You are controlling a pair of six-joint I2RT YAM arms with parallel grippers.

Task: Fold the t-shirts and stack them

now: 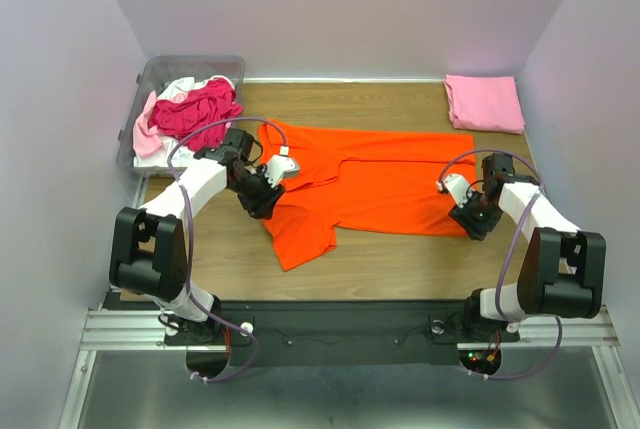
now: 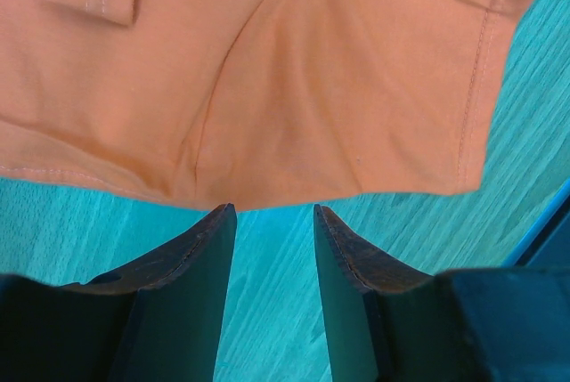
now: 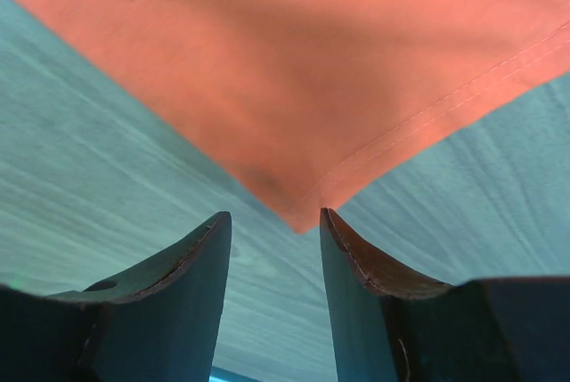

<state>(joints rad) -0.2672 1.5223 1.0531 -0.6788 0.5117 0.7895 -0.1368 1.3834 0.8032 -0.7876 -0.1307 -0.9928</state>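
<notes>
Orange t-shirt [image 1: 370,184] flat on table [image 1: 400,259]. Left gripper [image 2: 272,213] at its sleeve-end edge, right gripper [image 3: 274,217] at its near hem corner; both jaws apart, nothing pinched, likely lined up for a fold grab

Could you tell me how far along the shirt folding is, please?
Done: one pink shirt lies folded at the far right corner. In hand: the orange shirt has its far side folded in, the left tool and right tool open at its edges. Left: folding the rest of it, plus the crumpled shirts in the bin.
</notes>
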